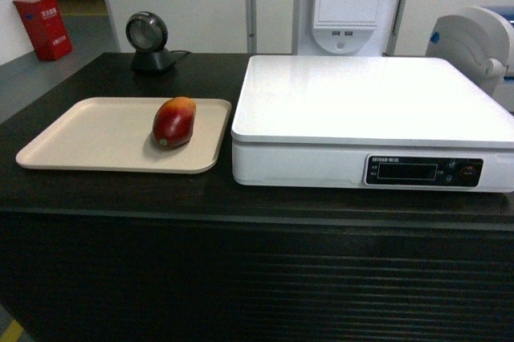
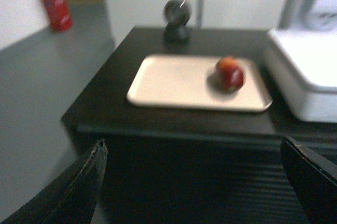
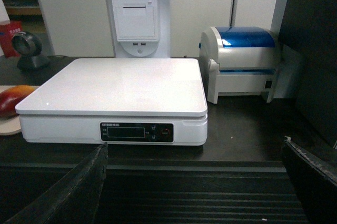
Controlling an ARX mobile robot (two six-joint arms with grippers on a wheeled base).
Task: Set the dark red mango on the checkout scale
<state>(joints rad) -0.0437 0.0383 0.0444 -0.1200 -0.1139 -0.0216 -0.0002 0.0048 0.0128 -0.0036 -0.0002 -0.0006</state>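
Dark red mango (image 1: pixel 174 122) lies on a flat beige tray (image 1: pixel 96 137), toward the tray's right side, reddish end near, orange-yellow end far. Tray sits on the left part of the checkout (image 1: pixel 241 278) worktop. White scale (image 1: pixel 361 101) stands just right of the tray, nearly touching its right edge; platform bare, black display panel (image 1: pixel 424 171) on the near face at the right.

Far left of the worktop: round black scanner on a stand (image 1: pixel 149 41), behind the tray. Red bin (image 1: pixel 43 27) on the floor far left. White receipt printer unit (image 3: pixel 137 19) behind the scale; white-and-blue label printer (image 3: pixel 245 63) right of the scale.

Left gripper (image 2: pixel 197 182): only two dark fingertips at the bottom corners of its wrist view (blurred), jaws spread wide, nothing between them, short of the worktop's ribbed front. Right gripper (image 3: pixel 197 182): same, jaws spread wide, nothing held, in front of the scale. Neither gripper shows in the head view.
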